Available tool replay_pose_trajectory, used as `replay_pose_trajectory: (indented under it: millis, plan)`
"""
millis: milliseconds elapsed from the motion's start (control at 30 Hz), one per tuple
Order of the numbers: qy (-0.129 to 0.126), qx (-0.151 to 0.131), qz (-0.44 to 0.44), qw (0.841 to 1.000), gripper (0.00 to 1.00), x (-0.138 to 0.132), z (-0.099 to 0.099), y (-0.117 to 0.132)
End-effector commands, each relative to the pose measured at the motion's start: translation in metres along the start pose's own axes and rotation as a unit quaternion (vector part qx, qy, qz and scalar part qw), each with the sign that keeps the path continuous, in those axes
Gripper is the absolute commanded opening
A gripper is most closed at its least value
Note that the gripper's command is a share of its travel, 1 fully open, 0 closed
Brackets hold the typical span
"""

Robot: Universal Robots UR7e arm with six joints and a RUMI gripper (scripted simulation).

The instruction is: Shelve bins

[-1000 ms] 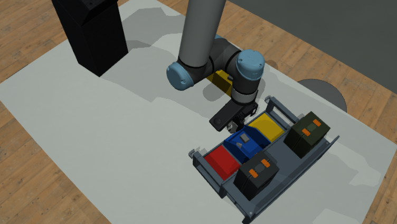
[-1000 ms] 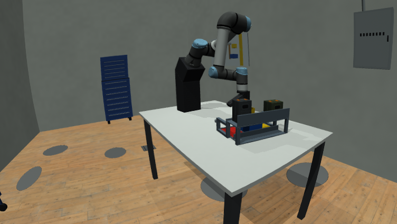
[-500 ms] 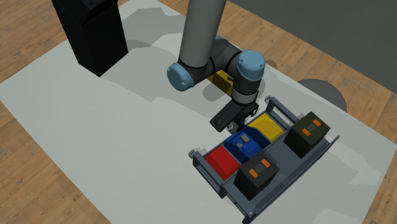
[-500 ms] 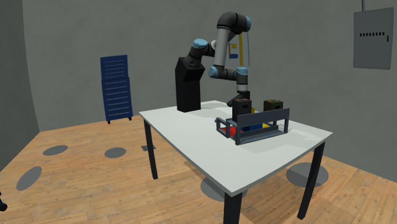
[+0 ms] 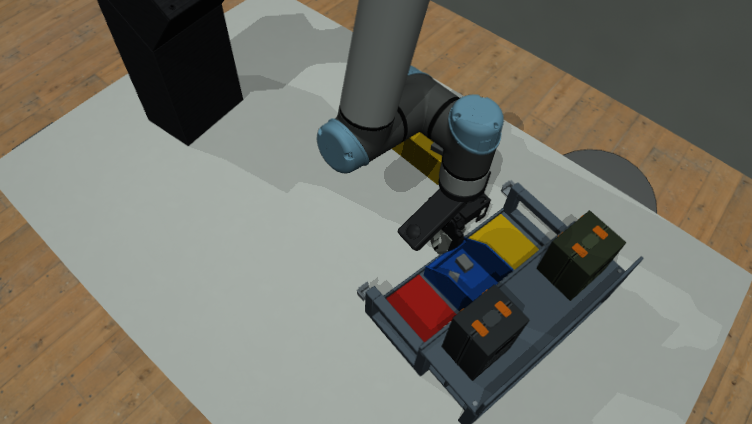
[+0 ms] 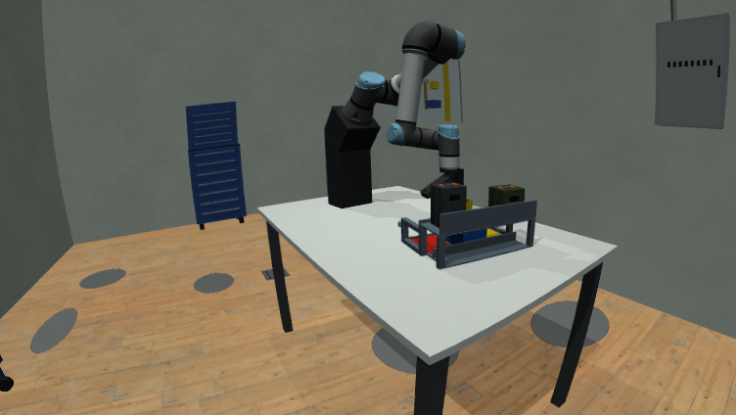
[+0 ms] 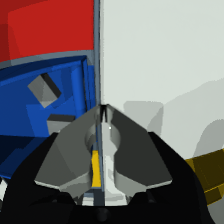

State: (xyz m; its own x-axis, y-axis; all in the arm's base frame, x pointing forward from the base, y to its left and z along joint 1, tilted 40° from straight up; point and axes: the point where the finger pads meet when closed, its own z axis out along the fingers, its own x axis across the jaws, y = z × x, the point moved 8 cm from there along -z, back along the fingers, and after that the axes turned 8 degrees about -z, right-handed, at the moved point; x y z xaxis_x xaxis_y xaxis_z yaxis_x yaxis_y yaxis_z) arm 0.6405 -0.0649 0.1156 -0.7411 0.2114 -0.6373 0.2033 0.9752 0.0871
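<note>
Table (image 5: 210, 252) (image 6: 360, 247) (image 7: 155, 55) stands on wooden floor (image 5: 63, 337) (image 6: 169, 350).

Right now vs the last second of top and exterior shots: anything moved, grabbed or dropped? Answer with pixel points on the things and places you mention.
No clear move; any arm shift is too slight to call. No bin visibly taken or released. The pincer (image 5: 441, 244) (image 6: 454, 177) (image 7: 104, 105) is shut. Blue bin (image 5: 476, 279) (image 6: 474, 234) (image 7: 30, 120) stayed in the shelf, yellow bin (image 5: 418, 158) (image 6: 469, 205) (image 7: 210, 172) on the table.
</note>
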Motion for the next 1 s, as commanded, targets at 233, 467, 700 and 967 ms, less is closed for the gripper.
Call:
replay_pose_trajectory:
  millis: [233, 467, 700, 967]
  plan:
    - [-0.001, 0.000, 0.000, 1.000, 0.00, 0.000, -0.001, 0.000]
    - [-0.001, 0.000, 0.000, 1.000, 0.00, 0.004, -0.005, 0.001]
    - [-0.001, 0.000, 0.000, 1.000, 0.00, 0.009, -0.010, 0.001]
    - [-0.001, 0.000, 0.000, 1.000, 0.00, 0.018, -0.019, 0.003]
